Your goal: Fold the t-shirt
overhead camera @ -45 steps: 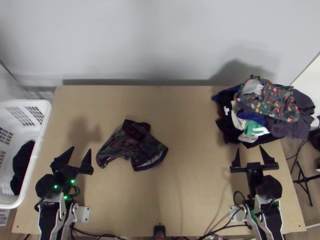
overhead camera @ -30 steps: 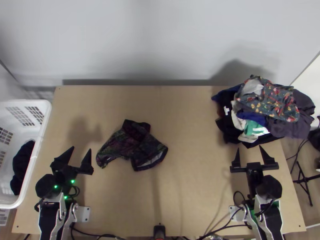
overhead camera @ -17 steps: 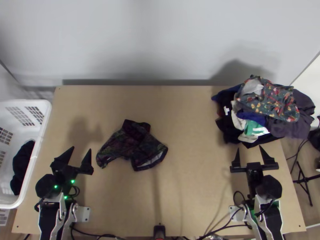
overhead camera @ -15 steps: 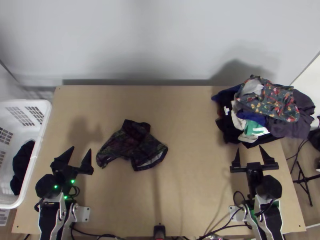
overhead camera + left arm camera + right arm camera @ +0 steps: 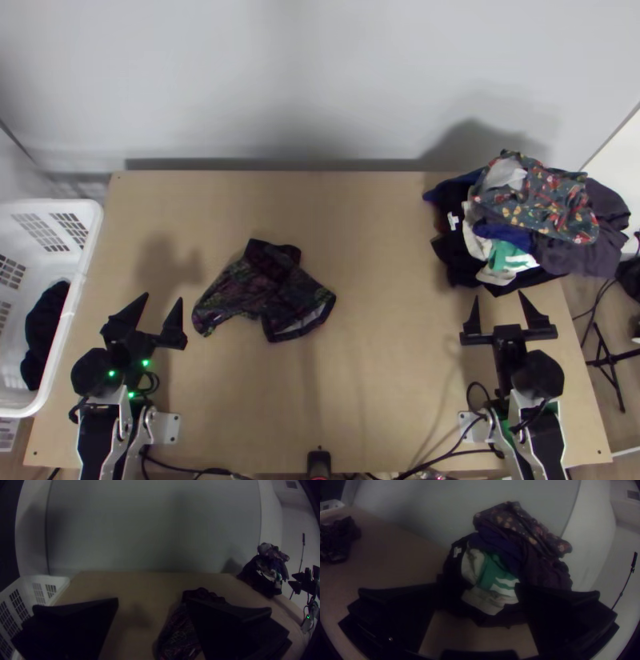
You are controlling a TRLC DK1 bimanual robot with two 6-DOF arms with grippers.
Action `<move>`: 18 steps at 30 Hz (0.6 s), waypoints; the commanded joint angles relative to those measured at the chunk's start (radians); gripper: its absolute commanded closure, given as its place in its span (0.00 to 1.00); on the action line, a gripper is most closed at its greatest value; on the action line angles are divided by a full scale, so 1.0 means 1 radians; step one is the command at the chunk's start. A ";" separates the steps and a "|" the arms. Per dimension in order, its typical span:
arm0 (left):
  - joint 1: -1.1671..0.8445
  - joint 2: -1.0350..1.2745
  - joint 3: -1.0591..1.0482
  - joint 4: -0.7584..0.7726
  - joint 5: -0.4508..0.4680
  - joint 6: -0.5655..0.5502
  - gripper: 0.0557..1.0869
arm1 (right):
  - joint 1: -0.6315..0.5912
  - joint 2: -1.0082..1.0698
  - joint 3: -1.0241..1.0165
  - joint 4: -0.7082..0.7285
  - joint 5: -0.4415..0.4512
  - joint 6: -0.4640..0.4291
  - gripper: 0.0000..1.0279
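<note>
A dark patterned garment (image 5: 264, 290) lies bunched on the table, left of the middle, with a pale lining at one opening. My left gripper (image 5: 161, 306) stands open at the table's left, beside the garment and apart from it. In the left wrist view my left gripper (image 5: 151, 601) has a wide gap between its fingers, and part of the garment (image 5: 180, 636) is hidden behind one of them. Over the right side my right gripper (image 5: 498, 304) is open and holds nothing. My right gripper (image 5: 476, 586) is likewise spread in the right wrist view, the garment (image 5: 338, 540) far off.
A heap of mixed clothes (image 5: 532, 216) covers the table's back right corner, just beyond the right gripper. A white basket (image 5: 90, 240) with dark cloth inside stands at the left edge. Bare wood of the table (image 5: 384, 320) lies between the garment and the right arm. Cables run along the near edge.
</note>
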 commanded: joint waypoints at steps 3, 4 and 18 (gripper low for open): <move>-0.002 0.000 0.000 0.000 0.001 0.000 0.04 | 0.000 0.000 0.001 0.000 0.000 -0.001 0.04; -0.002 0.000 0.000 0.000 0.001 0.000 0.04 | 0.000 0.000 0.001 0.000 0.000 -0.001 0.04; -0.002 0.000 0.000 0.000 0.001 0.000 0.04 | 0.065 0.000 -0.001 0.000 0.002 -0.001 0.04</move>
